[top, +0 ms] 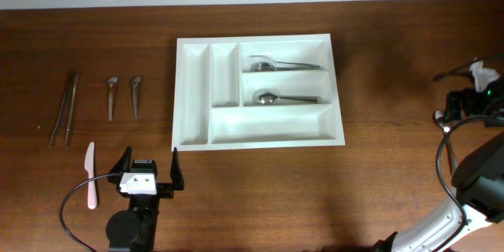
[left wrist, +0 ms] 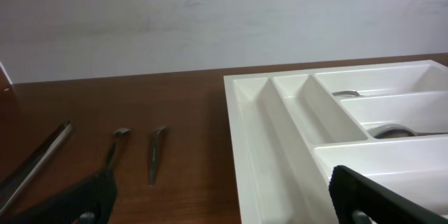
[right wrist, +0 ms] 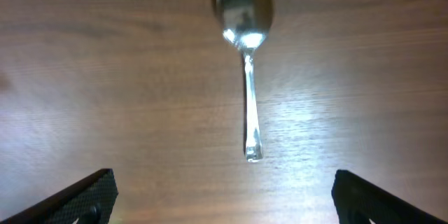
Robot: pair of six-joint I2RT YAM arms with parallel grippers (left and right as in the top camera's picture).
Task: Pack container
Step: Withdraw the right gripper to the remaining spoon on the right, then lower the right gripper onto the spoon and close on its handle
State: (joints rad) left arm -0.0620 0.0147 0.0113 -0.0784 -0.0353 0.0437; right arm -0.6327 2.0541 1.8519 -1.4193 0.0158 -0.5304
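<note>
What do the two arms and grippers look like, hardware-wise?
Left gripper: black, two flat fingers off a white block, black round joint behind, dark cable looping out. Right arm: black and white links, thin black cables, a green light near the wrist. Right gripper: black ridged-edged fingers.

The left wrist view crops the container (left wrist: pixel 232 105) at right and bottom.

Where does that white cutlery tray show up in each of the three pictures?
Overhead: the white tray sits in the picture's centre.
Left wrist: it fills the lower right.
Right wrist: not in it.
Shared landmark: the small spoon just left of the tray, in overhead and left wrist.
</note>
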